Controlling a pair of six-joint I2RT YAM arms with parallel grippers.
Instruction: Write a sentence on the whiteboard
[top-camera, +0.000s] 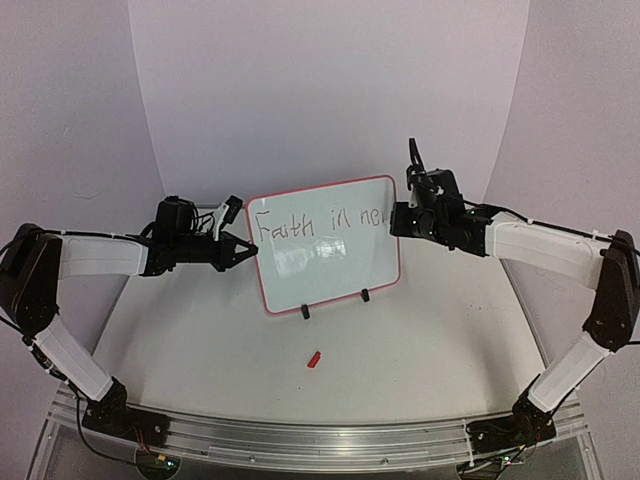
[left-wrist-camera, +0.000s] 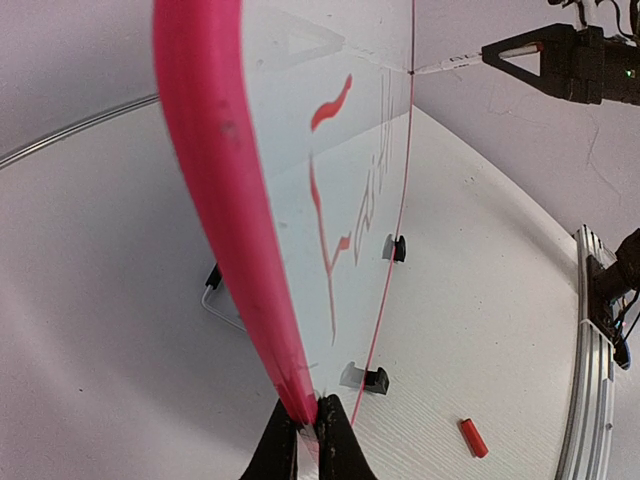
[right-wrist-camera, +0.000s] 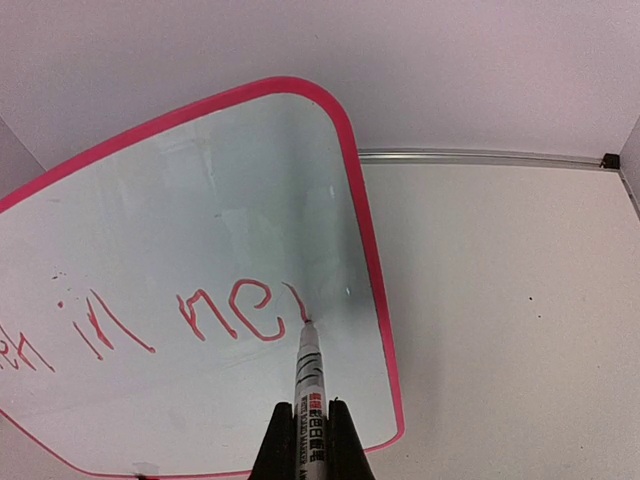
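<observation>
The whiteboard (top-camera: 330, 262) stands upright on two black feet mid-table, its red-pink rim (left-wrist-camera: 215, 180) running up the left wrist view. My left gripper (top-camera: 246, 250) is shut on the board's left edge, the fingertips (left-wrist-camera: 308, 415) pinching the rim. My right gripper (top-camera: 398, 217) is shut on a white marker (right-wrist-camera: 309, 370), whose tip touches the board (right-wrist-camera: 200, 190) near its right edge. The sentence (top-camera: 320, 222) reads "Faith in ne" in one line, with a fresh stroke (right-wrist-camera: 297, 303) at the tip.
A small red marker cap (top-camera: 314, 358) lies on the table in front of the board, also the cap (left-wrist-camera: 473, 437) in the left wrist view. A metal rail (top-camera: 300, 440) runs along the near edge. White walls curve behind the board.
</observation>
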